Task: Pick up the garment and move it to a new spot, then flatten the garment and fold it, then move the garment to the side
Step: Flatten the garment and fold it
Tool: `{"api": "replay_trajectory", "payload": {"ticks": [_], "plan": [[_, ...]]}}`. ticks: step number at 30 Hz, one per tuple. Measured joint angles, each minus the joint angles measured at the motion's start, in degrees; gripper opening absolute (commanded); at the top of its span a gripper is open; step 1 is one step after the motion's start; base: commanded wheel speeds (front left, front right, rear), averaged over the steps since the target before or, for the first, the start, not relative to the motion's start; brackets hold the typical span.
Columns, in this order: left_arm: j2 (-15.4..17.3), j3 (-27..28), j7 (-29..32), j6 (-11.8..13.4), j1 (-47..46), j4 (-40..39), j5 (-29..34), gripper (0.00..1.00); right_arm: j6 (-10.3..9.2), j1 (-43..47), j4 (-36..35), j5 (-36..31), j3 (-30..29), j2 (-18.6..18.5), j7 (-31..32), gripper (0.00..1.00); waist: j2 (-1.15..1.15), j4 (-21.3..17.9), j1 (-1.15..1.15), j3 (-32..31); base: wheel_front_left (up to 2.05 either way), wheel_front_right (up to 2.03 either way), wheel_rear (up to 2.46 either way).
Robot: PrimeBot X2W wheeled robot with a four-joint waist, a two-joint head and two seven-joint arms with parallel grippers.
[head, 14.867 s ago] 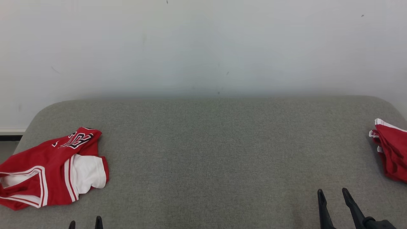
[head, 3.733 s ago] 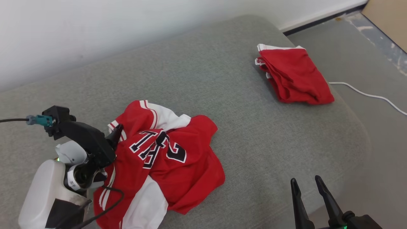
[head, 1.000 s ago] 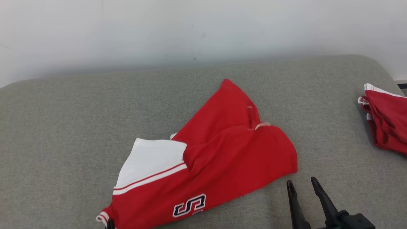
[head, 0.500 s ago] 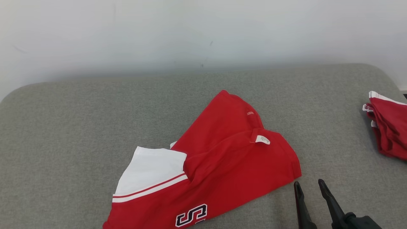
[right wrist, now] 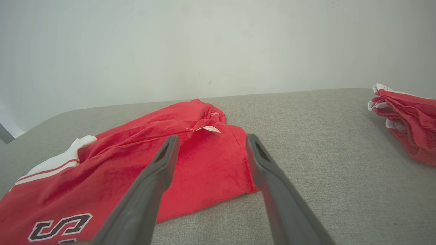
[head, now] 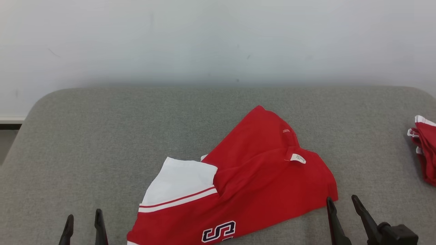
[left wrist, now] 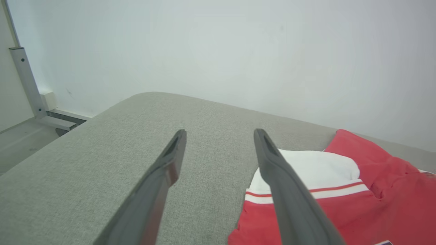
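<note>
The garment (head: 259,183) is a red jersey with a white panel and dark lettering, lying rumpled in the middle of the grey cushion (head: 102,136). A small white label (head: 298,158) sticks up from it. My left gripper (head: 83,220) is open at the lower left, apart from the cloth, with nothing between its fingers; in the left wrist view the gripper (left wrist: 219,136) has the garment (left wrist: 340,190) to its right. My right gripper (head: 342,200) is open just off the garment's right corner; in the right wrist view the gripper (right wrist: 211,139) has the garment (right wrist: 190,160) just beyond its tips.
A second red garment (head: 424,149) lies bunched at the cushion's right edge, also in the right wrist view (right wrist: 407,119). A white wall (head: 218,41) runs behind the cushion. A metal post (left wrist: 25,81) and floor lie past the cushion's left end.
The head camera has shifted, so the whole scene sits lower and further right. My left gripper is still open, beside the garment's lower left corner.
</note>
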Motion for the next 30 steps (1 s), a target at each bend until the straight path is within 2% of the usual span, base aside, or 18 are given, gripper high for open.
{"api": "replay_trajectory", "payload": {"ticks": [4,7,12,18,23,27,30], "plan": [[-1.20,0.90,0.01,-2.24,1.27,-2.59,2.63,1.00,0.00,-1.90,0.73,2.00,-0.58,-0.80,5.75,1.00,0.00,0.63,0.00,-0.68,0.00,0.00,0.00],[-1.77,1.33,0.01,-2.93,1.79,-2.61,3.35,1.00,0.00,-5.05,1.46,2.87,-2.05,-1.24,11.79,1.00,0.00,0.64,0.00,-0.87,0.00,0.00,0.00],[-2.37,0.87,0.00,-3.68,2.06,-2.30,4.36,1.00,-0.01,-11.48,4.06,2.85,-5.65,-1.97,27.41,1.00,0.00,0.67,0.00,-0.78,0.00,0.00,0.00],[-2.68,-0.41,0.01,-3.77,1.81,-2.37,5.54,1.00,-0.01,-19.20,6.64,2.55,-11.12,-0.98,44.36,1.00,0.00,1.42,0.00,0.56,0.00,0.00,0.00],[-2.35,-1.44,0.01,-4.03,1.25,-2.23,6.61,1.00,0.00,-25.08,10.40,2.76,-14.17,-0.57,49.26,1.00,0.00,2.42,0.00,2.69,0.00,0.00,0.00],[-1.56,-2.99,0.00,-4.04,0.16,-2.26,7.22,1.00,0.00,-27.85,14.17,-0.76,-15.85,-1.35,50.94,1.00,0.01,3.58,0.01,4.56,0.00,0.00,0.00],[-1.09,-3.59,0.01,-4.05,-0.21,-2.34,7.27,1.00,0.00,-29.45,15.95,-1.00,-16.67,-1.24,51.13,1.00,0.00,4.59,0.01,5.84,0.00,0.00,0.00]]}}
